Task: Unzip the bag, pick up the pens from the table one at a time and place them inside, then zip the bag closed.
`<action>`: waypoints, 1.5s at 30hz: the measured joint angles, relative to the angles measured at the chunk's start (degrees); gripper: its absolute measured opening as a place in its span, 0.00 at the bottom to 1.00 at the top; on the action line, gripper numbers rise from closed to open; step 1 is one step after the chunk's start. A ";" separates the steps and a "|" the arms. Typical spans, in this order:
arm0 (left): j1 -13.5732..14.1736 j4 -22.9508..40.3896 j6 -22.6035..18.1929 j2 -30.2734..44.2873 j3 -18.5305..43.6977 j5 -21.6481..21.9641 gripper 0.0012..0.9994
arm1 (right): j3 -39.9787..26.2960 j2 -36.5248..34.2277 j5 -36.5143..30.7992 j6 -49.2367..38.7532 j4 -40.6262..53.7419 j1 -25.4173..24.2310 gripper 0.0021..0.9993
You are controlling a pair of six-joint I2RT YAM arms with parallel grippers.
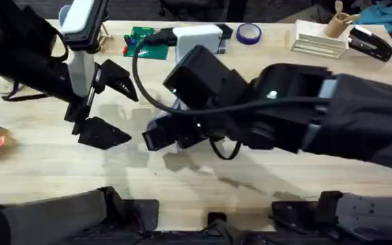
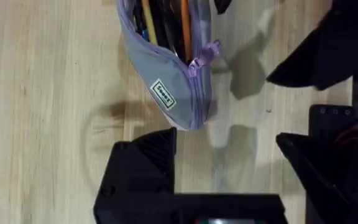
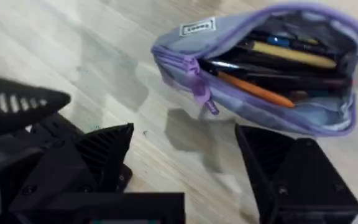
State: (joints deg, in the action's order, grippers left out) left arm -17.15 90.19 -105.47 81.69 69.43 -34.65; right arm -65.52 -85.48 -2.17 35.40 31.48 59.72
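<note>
Faintly printed white label on bag (image 3: 260, 68), text unreadable; pens (image 3: 253, 89) inside.

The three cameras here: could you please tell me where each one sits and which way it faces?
Overhead: above the arms' bases, looking down and forward over the table; both dark arms show.
Left wrist: on the left arm, looking down at the bag; the open left pincer shows.
Right wrist: on the right arm, looking into the open bag with pens inside; the open right pincer shows.
Both wrist views share the bag.
</note>
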 joint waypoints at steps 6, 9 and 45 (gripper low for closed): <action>0.00 0.02 -0.02 0.00 0.00 0.00 0.99 | 0.00 -2.35 -0.20 6.11 -1.18 0.00 1.00; 0.00 0.00 0.00 0.00 0.00 0.00 0.99 | 0.00 -3.53 -0.20 7.74 -3.15 0.00 1.00; 0.00 0.00 -0.01 0.00 0.00 0.17 0.99 | 0.00 -9.01 -7.03 9.62 -13.07 0.00 0.51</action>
State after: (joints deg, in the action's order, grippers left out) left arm -17.15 90.19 -105.48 81.69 69.43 -34.48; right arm -65.52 -94.49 -9.20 45.01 18.41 59.72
